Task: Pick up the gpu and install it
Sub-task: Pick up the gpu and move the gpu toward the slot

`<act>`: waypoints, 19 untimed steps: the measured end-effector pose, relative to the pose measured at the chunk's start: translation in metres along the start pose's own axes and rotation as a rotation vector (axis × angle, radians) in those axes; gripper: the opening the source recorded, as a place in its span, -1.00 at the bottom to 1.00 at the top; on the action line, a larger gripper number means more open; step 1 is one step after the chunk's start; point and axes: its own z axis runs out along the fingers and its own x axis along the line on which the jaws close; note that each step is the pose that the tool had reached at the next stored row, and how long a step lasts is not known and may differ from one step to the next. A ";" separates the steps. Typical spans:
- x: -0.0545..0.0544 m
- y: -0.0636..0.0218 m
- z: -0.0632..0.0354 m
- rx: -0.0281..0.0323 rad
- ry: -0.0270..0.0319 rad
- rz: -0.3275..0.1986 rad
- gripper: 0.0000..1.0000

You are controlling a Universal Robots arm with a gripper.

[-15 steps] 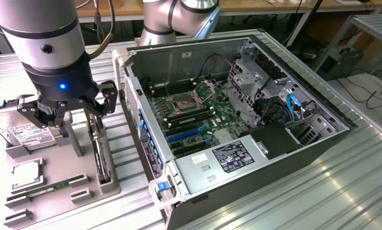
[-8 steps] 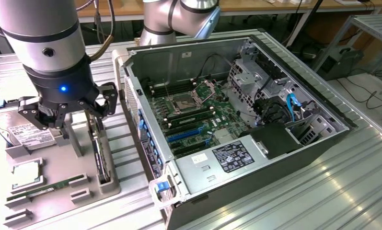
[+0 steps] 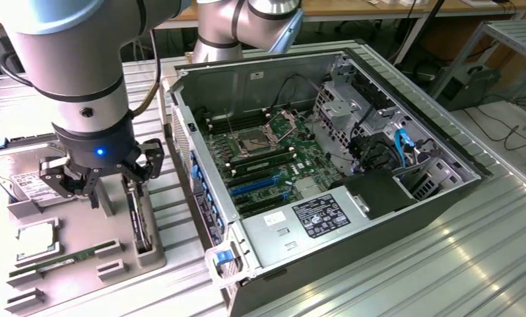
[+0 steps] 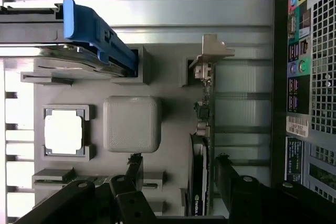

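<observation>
Two black fingers (image 4: 227, 177) of the hand (image 4: 179, 160) stand spread open, one on either side of the gpu (image 4: 198, 174). The card sits upright on its long edge in a slot of the grey holder tray (image 4: 170, 85). One finger is just beside the card's green face. The other is farther off on the dark fan side, with bare tray between. Neither appears to touch the card. Its pale bracket (image 4: 211, 51) rises at the far end of the slot.

Beyond the wider finger lie a processor (image 4: 64, 132) in its pocket and a hard drive (image 4: 52, 64) with a blue carrier. In the exterior view, a RAM stick (image 3: 60, 261) lies near the tray's front edge. The card's slot runs along the tray edge nearest the open computer case (image 3: 245, 86). A narrow strip of ribbed desk (image 3: 179, 218) lies between tray and case. The case lies on its side, its motherboard (image 3: 263, 158) exposed.
</observation>
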 end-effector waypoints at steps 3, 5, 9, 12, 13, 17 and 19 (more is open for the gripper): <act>0.000 0.0000 0.0004 0.0002 0.0001 0.000 0.33; 0.000 0.0000 0.0004 0.0002 0.0001 0.000 0.33; -0.013 -0.0001 0.0000 0.0002 0.0001 0.000 0.33; -0.015 -0.0014 0.0219 0.0002 -0.0015 0.000 0.33; -0.016 -0.0025 0.0400 0.0002 -0.0018 0.000 0.33; -0.016 -0.0027 0.0434 0.0005 -0.0141 -0.001 0.33; -0.016 -0.0027 0.0434 0.0006 -0.0141 -0.001 0.33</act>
